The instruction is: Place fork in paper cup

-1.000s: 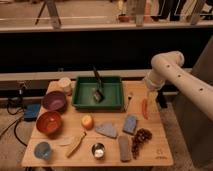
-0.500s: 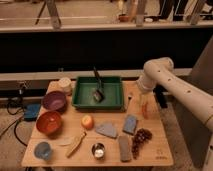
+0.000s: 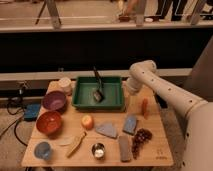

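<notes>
The tabletop (image 3: pixel 161 150) is pale wood. The tray (image 3: pixel 79 103) is deep green, and the spatula (image 3: pixel 96 80) in it has a black handle. The paper cup (image 3: pixel 65 84) is plain cream. The fork (image 3: pixel 63 142) is pale silvery grey. One bowl (image 3: pixel 54 100) is purple, the other bowl (image 3: pixel 49 123) reddish orange. The small cup (image 3: pixel 42 150) is light blue, the metal cup (image 3: pixel 98 150) shiny silver. The pepper (image 3: pixel 145 107) is red-orange and the grapes (image 3: pixel 141 137) are dark purple. The off-white hand (image 3: pixel 129 90) hangs at the tray's right rim.

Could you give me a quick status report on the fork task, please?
End effector at right edge of green tray, over fork. Fork on table beside tray. Paper cup left of tray; tray lies between.
</notes>
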You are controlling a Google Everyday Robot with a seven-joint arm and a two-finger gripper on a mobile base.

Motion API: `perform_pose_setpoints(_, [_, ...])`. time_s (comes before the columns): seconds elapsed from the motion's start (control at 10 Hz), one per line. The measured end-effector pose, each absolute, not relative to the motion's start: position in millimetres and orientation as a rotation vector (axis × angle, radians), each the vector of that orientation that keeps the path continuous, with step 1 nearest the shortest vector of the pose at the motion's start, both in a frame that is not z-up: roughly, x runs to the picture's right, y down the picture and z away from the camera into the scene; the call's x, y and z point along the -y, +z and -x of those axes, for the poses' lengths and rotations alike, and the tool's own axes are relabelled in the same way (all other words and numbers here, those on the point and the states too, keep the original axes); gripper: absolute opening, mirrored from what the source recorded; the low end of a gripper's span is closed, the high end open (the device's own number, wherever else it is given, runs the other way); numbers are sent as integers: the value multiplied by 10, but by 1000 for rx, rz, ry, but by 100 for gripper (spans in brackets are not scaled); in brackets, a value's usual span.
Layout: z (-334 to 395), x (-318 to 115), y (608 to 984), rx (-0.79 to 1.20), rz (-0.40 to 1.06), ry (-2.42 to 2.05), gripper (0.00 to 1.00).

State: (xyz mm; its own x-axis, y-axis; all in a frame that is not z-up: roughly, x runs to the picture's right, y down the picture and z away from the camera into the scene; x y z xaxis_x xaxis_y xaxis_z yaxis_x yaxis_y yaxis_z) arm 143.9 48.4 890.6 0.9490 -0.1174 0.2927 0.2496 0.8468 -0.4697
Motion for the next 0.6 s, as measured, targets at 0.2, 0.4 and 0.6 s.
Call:
perform_pose_setpoints(0.2, [-1500,-474,9022,266,538,-165,80])
perform_pose_setpoints(0.4, [-1616,-452,9041,265,542,-139,80])
perform_pose_setpoints(0.6, [-1638,-469,9066,267,546,-139,80])
